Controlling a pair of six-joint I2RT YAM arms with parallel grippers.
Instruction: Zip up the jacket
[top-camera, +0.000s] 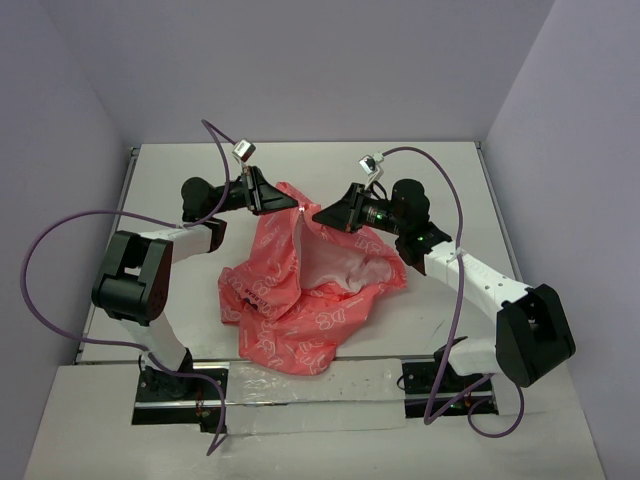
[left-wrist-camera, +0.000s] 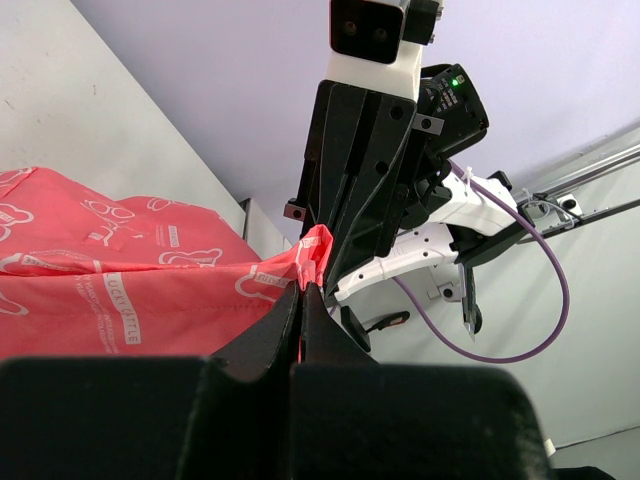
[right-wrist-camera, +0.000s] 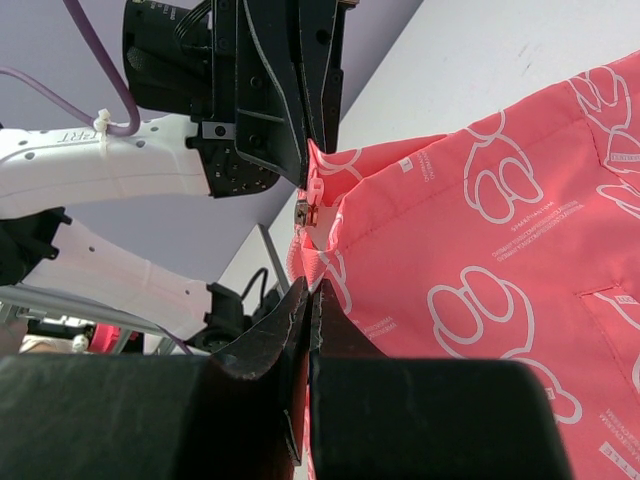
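Mid-table, far side: jacket (top-camera: 300, 290), coral-pink, heaped, top edge raised between both arms; left gripper (top-camera: 290, 205) jaws pinching that edge; right gripper (top-camera: 318, 215) jaws pinching fabric just below the metal zipper piece (right-wrist-camera: 305, 212). Front gaping, white lining (top-camera: 340, 268) exposed: zipping judged mostly still to do.

Jacket (top-camera: 300, 295) sits mid-way on the table (top-camera: 450, 190), far edge raised at twelve o'clock. Left gripper (top-camera: 291, 204) at nine of that edge, right gripper (top-camera: 317, 214) at three, tips facing, close together on it; the bulk lies toward six.
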